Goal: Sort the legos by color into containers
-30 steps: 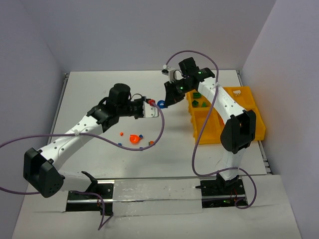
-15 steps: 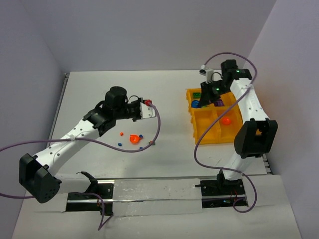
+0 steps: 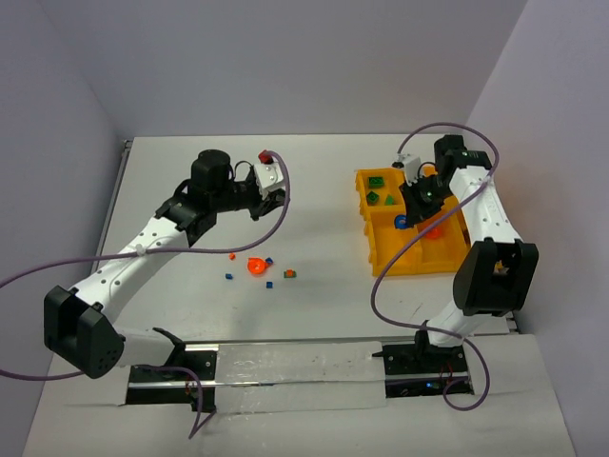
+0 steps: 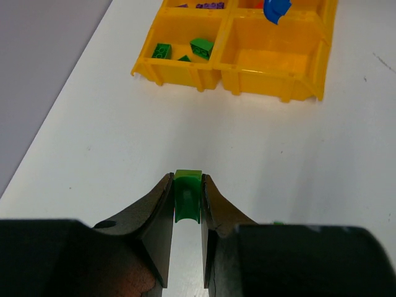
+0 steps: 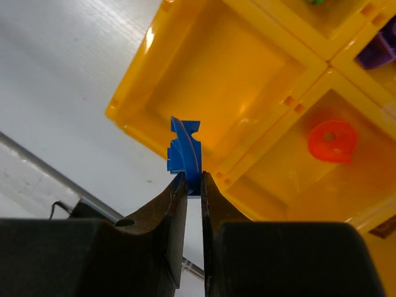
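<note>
Legos are split three ways: two in grippers, some sorted in the yellow tray [image 3: 372,249], the rest loose on the table [image 3: 190,314].

A blue piece [image 5: 184,148] is pinched in the right gripper [image 5: 193,178], caught only by its lower edge, so most of it stands clear of the fingertips. It hangs over the empty compartment [image 5: 229,74], close to that compartment's outer rim. With so thin a hold it may twist or slip. Let go this near the rim, it could strike the wall and bounce onto the table, or hop the divider to the orange ring [image 5: 333,141].

A green brick [image 4: 187,198] is clamped in the left gripper [image 4: 187,179], right at the fingertips, above bare table and well apart from the tray. The green bricks [image 4: 201,44] lie in a corner compartment. The carry there is long and could shake a tip-held brick loose. The right arm also occupies the space above the tray, so a reach now risks the arms or their purple cables [image 3: 285,190] meeting.

Near the left arm, an orange dish [image 3: 255,267] and small bits [image 3: 269,283] wait unsorted; a low sweep could scatter them.
</note>
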